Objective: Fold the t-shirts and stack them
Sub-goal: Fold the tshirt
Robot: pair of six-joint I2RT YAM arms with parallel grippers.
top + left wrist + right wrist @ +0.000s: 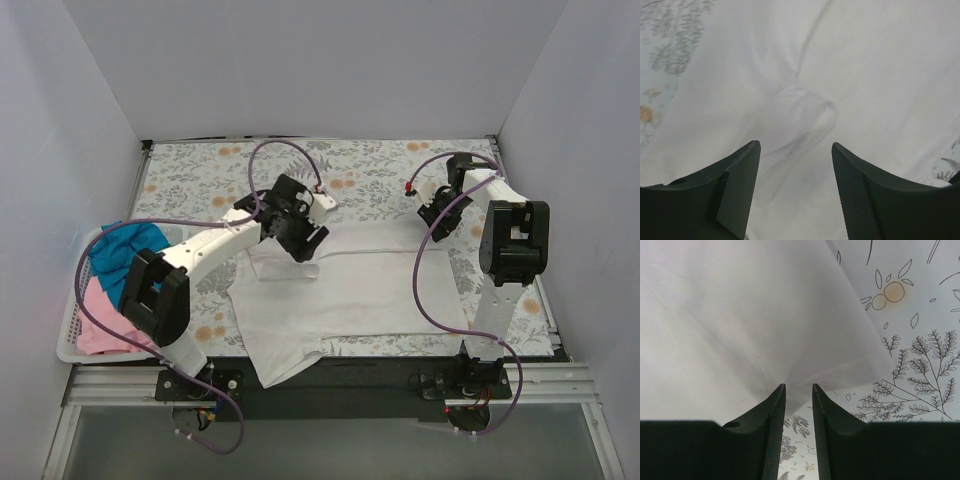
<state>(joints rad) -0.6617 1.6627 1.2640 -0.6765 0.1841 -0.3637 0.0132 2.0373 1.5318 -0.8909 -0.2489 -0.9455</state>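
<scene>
A white t-shirt (350, 295) lies spread on the floral table cover, its lower left corner hanging over the near edge. My left gripper (303, 248) hovers over its upper left part. In the left wrist view it (796, 145) is open and empty, with a fold of the shirt just ahead of the jaws. My right gripper (436, 228) is at the shirt's upper right edge. In the right wrist view it (798, 386) is slightly open and empty, and the white cloth's edge lies beneath the fingertips. A teal-blue t-shirt (125, 250) and a pink t-shirt (100, 325) lie bunched at the left.
A white slotted basket (68, 335) at the table's left edge holds the teal-blue and pink shirts. The floral table cover (380, 170) shows behind the shirt and under the right gripper (920, 365). White walls enclose the table on three sides.
</scene>
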